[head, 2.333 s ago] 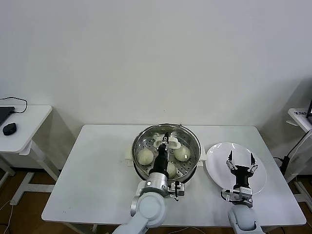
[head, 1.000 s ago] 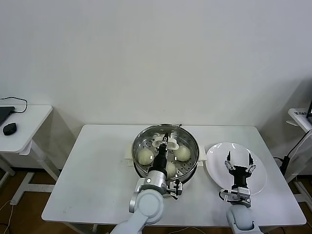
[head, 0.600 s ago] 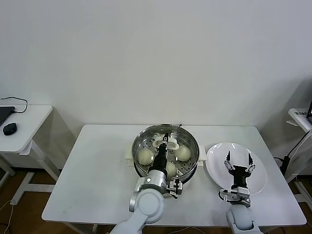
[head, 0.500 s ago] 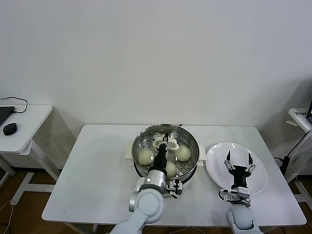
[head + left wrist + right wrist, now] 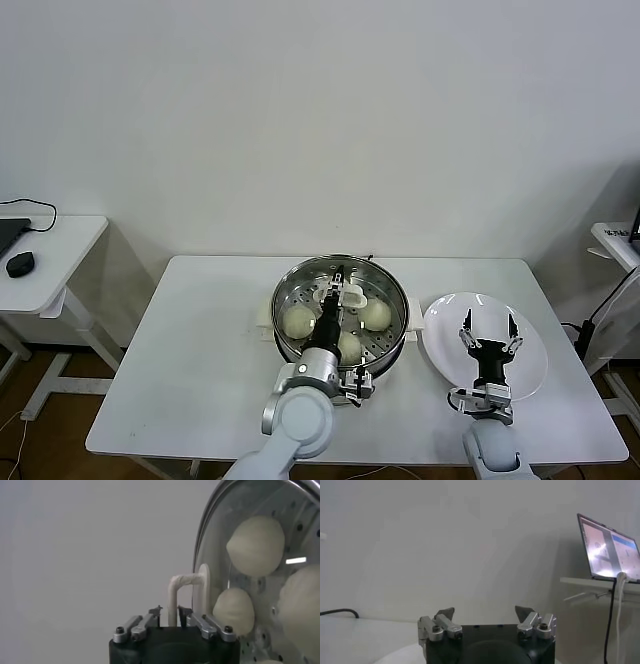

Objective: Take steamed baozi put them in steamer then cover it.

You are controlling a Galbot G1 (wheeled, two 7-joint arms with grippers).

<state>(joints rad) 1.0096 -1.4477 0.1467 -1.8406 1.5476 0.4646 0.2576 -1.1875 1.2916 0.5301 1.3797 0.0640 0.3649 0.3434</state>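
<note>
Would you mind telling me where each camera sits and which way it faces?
Head view: on the robot's head, looking down at the table, steamer and plate; both arms show.
Left wrist view: behind the left gripper, whose fingers straddle the cover handle, baozi behind the glass.
Right wrist view: behind the open right gripper, facing the wall and a laptop.
Shared: head and left wrist views both show the cover and baozi.

Left claw [image 5: 170, 616] seemingly parted slightly; right claw [image 5: 485, 614] wide open.
</note>
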